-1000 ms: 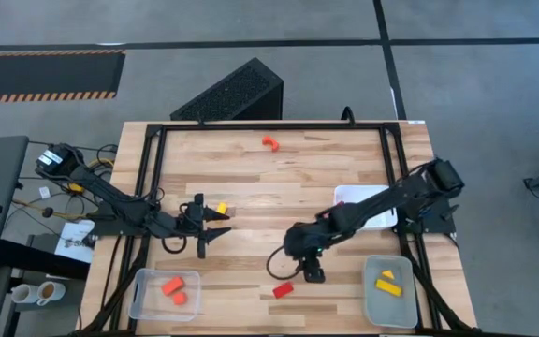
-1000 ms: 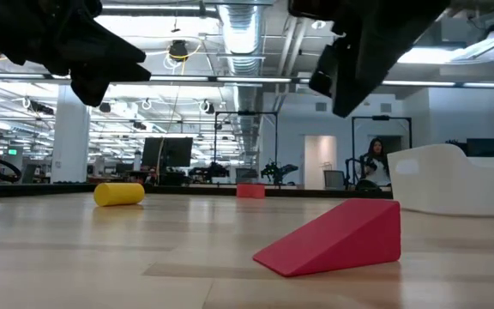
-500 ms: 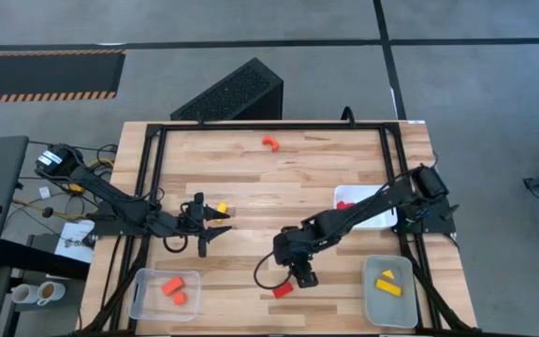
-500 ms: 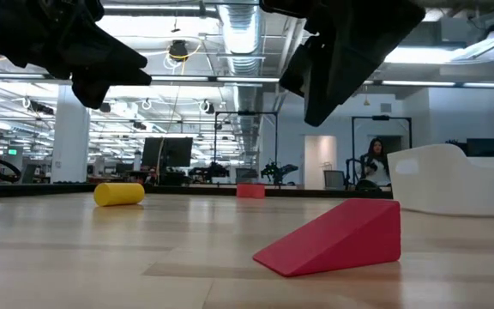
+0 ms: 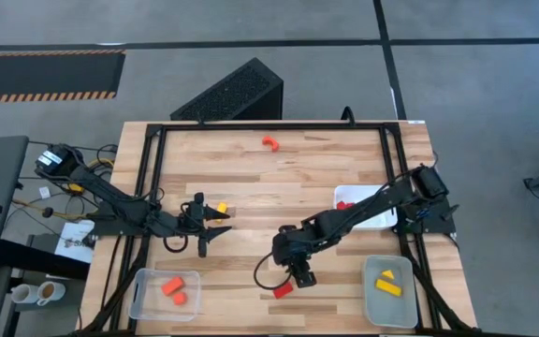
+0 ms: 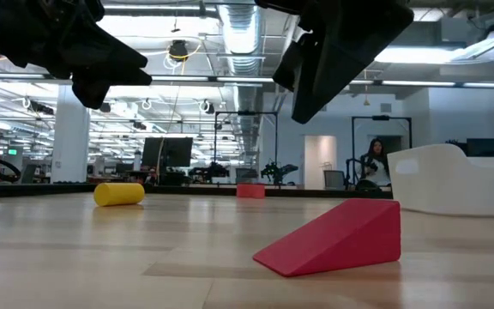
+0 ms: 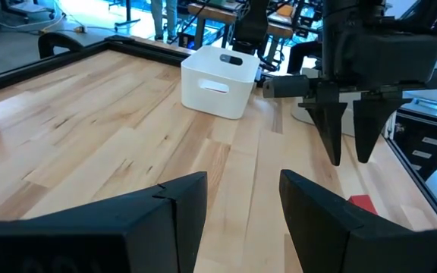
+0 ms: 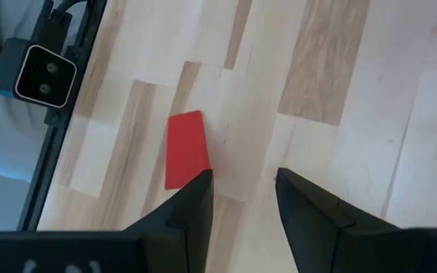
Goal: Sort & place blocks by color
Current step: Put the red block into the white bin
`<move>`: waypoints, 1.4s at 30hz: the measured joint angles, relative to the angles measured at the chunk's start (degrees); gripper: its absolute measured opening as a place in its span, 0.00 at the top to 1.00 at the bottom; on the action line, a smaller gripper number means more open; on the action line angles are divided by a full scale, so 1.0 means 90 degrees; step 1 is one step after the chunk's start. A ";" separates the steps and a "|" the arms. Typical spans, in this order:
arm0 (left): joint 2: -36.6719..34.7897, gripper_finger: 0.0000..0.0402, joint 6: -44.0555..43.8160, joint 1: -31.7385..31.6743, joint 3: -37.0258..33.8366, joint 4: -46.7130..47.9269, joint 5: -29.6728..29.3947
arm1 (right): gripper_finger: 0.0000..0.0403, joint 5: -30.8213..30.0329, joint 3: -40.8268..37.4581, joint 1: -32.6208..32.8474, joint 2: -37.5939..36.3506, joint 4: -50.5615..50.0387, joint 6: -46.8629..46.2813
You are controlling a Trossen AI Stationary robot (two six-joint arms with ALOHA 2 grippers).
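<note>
A red wedge [image 5: 283,290] lies flat on the table near its near edge, also visible in the low view [image 6: 333,239] and the right wrist view [image 8: 186,149]. My right gripper [image 5: 298,275] hangs open just above it and slightly to its right, fingers pointing down [image 7: 347,133]. My left gripper [image 5: 216,225] waits open at the table's left middle, with a small yellow block [image 5: 221,208] beside its far finger. An orange arch [image 5: 269,142] rests near the far edge. The left clear tray [image 5: 146,298] holds orange and red blocks, the right grey tray [image 5: 371,301] yellow ones, and the white tray [image 5: 374,213] a red one.
A black frame [image 5: 251,126] runs round the table. The white tray [image 6: 457,180] stands to the wedge's right and farther back. A small camera [image 8: 35,72] sits on the frame at the near edge. Bare wood lies between the two grippers.
My right gripper has moved toward the table's left, ending closer to the red wedge; its arm has swung off the white tray, uncovering the red block in it. Most of the move came early; it has hardly shifted since. The wedge has stayed in place.
</note>
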State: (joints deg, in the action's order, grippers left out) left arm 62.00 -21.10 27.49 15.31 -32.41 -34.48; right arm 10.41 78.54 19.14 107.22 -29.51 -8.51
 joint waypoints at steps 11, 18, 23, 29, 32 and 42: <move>0.0000 0.62 -0.0017 0.0000 0.0000 -0.0002 -0.0034 | 0.59 0.0000 0.0000 0.0000 0.0000 0.0132 0.0002; 0.0000 0.62 -0.0017 0.0000 0.0000 0.0000 -0.0036 | 0.59 0.0002 -0.0006 0.0000 0.0000 0.0445 0.0002; 0.0000 0.62 -0.0017 0.0000 0.0000 0.0000 -0.0039 | 0.59 0.0011 -0.0162 0.0123 -0.0002 0.1094 0.0154; 0.0000 0.62 -0.0017 0.0000 0.0000 0.0000 -0.0041 | 0.59 0.0010 -0.0340 0.0247 -0.0002 0.1507 0.0168; 0.0001 0.62 -0.0017 0.0000 0.0000 -0.0002 -0.0044 | 0.59 -0.0008 -0.0596 0.0281 -0.0002 0.1995 0.0171; 0.0002 0.62 -0.0017 0.0000 0.0002 -0.0002 -0.0049 | 0.57 -0.0359 -0.1036 0.0356 -0.0002 0.2783 0.0432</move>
State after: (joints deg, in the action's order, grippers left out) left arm 62.02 -21.26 27.49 15.33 -32.42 -34.92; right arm 7.19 69.22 22.34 107.20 -4.46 -4.63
